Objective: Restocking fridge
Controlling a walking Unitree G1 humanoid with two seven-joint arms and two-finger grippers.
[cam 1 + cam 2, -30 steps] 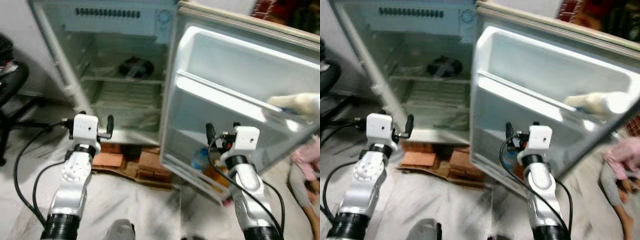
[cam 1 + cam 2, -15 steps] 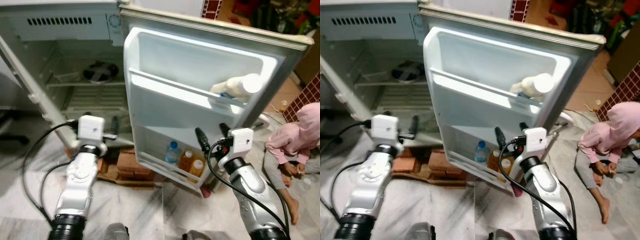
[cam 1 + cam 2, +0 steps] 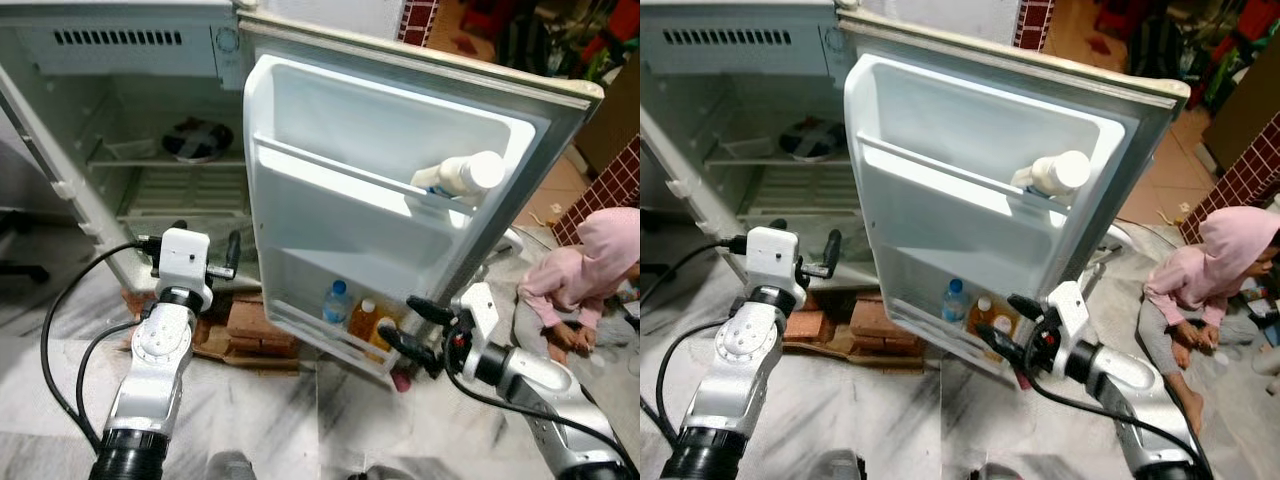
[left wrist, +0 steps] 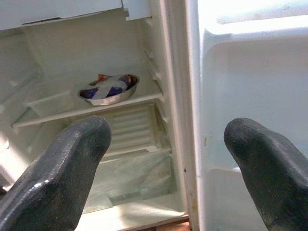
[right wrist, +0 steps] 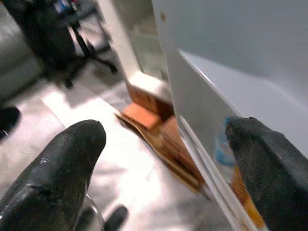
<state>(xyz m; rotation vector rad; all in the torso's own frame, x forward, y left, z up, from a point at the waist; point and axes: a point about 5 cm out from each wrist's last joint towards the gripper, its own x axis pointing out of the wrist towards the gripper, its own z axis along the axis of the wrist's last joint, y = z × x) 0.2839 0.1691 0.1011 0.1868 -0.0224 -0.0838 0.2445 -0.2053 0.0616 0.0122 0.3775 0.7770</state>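
Observation:
The fridge (image 3: 60, 190) stands open, and its door (image 3: 560, 100) swings out toward me. A white bottle (image 3: 460, 177) lies on the upper door shelf. On the bottom door shelf stand a water bottle (image 3: 337, 300) and two orange bottles (image 3: 362, 318). A metal bowl (image 4: 108, 89) sits on a shelf inside the fridge. My left gripper (image 3: 205, 240) is open and empty in front of the fridge's lower compartment. Low beside the bottom door shelf, my right gripper (image 3: 412, 328) is open and empty, its fingers (image 5: 57, 163) pointing toward the bottles.
A person (image 3: 590, 270) in pink sits on the floor at the right, close to the door's edge. Bricks and cardboard (image 3: 245, 320) lie under the fridge. A black cable (image 3: 55, 310) trails from my left arm. An office chair (image 5: 72, 29) stands to the left.
The view has swung right since a second ago. My right arm has dropped and turned, so its gripper now lies low and points at the bottom door shelf. The left gripper has moved too.

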